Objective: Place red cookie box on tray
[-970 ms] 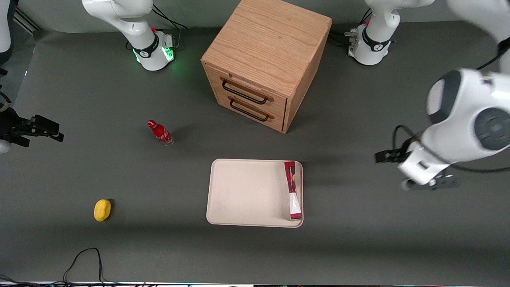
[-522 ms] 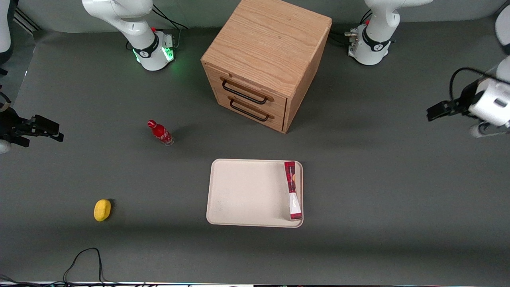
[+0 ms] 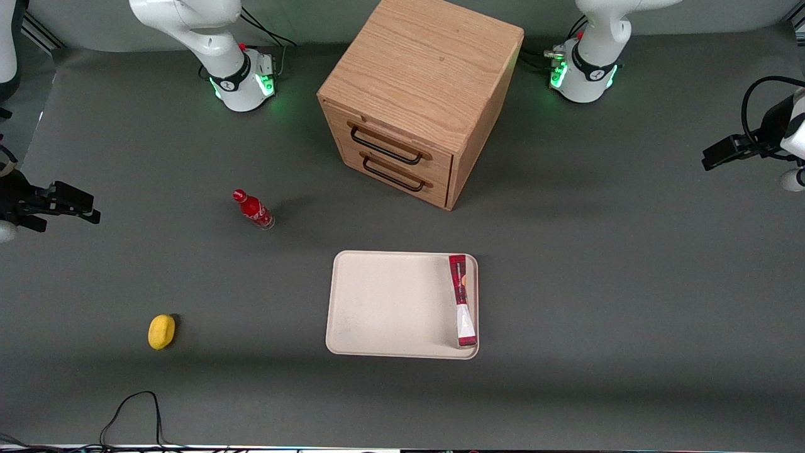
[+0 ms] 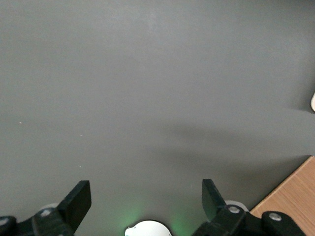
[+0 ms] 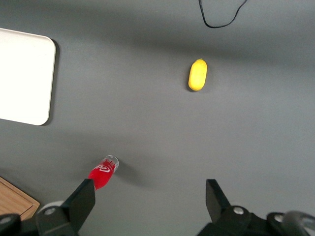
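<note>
Red cookie box [image 3: 462, 301] on tray [image 3: 390, 305] w/ end effector [image 4: 146, 197] open, empty, well apart.

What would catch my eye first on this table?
Probably the wooden two-drawer cabinet standing mid-table. Nearer the front camera lies the cream tray, with the red cookie box along one edge. The gripper hangs at the working arm's end, fingers open, holding nothing.

The red cookie box [image 3: 462, 301] lies in the tray [image 3: 390, 305] along its rim toward the working arm's end; the claw [image 4: 146, 199], fingers apart, hangs over the surface [image 3: 597, 302] well apart from both
</note>
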Robot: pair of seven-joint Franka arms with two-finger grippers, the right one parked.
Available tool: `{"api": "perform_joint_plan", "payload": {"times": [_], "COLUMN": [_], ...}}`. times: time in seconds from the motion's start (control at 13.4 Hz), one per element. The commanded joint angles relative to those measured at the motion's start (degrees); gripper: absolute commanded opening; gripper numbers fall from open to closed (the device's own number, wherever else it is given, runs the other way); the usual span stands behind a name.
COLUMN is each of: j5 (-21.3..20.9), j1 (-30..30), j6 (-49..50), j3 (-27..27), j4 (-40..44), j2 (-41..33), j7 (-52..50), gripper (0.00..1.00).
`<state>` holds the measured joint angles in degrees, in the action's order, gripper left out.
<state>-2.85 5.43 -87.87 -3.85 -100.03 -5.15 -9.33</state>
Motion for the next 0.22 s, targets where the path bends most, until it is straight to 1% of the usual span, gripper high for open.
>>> {"api": "perform_joint_plan", "payload": {"times": [0.0, 0.15], "j5": [0.66, 0.57], "j1": [-2.96, -4.99], "j6": [2.26, 2.87], "j3": [1.99, 3.40], "j4": [2.29, 2.90], "j2": [0.58, 0.66], "j7": [0.37, 0.54], "gripper": [1.00, 1.00]}}
